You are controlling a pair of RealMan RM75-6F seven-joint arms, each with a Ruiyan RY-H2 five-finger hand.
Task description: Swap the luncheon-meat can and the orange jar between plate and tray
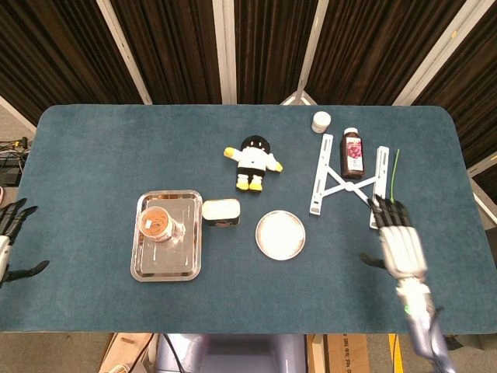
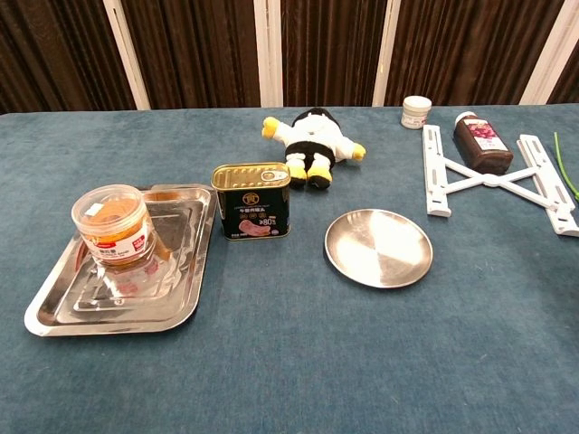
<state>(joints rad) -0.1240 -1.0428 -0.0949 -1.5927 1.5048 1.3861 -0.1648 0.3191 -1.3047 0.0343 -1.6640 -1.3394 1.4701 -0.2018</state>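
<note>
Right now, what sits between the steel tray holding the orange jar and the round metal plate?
The gold luncheon-meat can stands on the cloth between tray and plate, clearest in the chest view.

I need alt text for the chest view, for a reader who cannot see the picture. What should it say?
On a blue table, an orange jar stands in a steel tray at left, a luncheon-meat can stands on the cloth beside it, and an empty round plate lies to the right. Behind are a plush doll, a white folding stand, a dark bottle and a small white jar. No robot hand shows.

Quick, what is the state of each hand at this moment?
Left hand: open, fingers apart, holding nothing.
Right hand: open, fingers apart, holding nothing.
</note>
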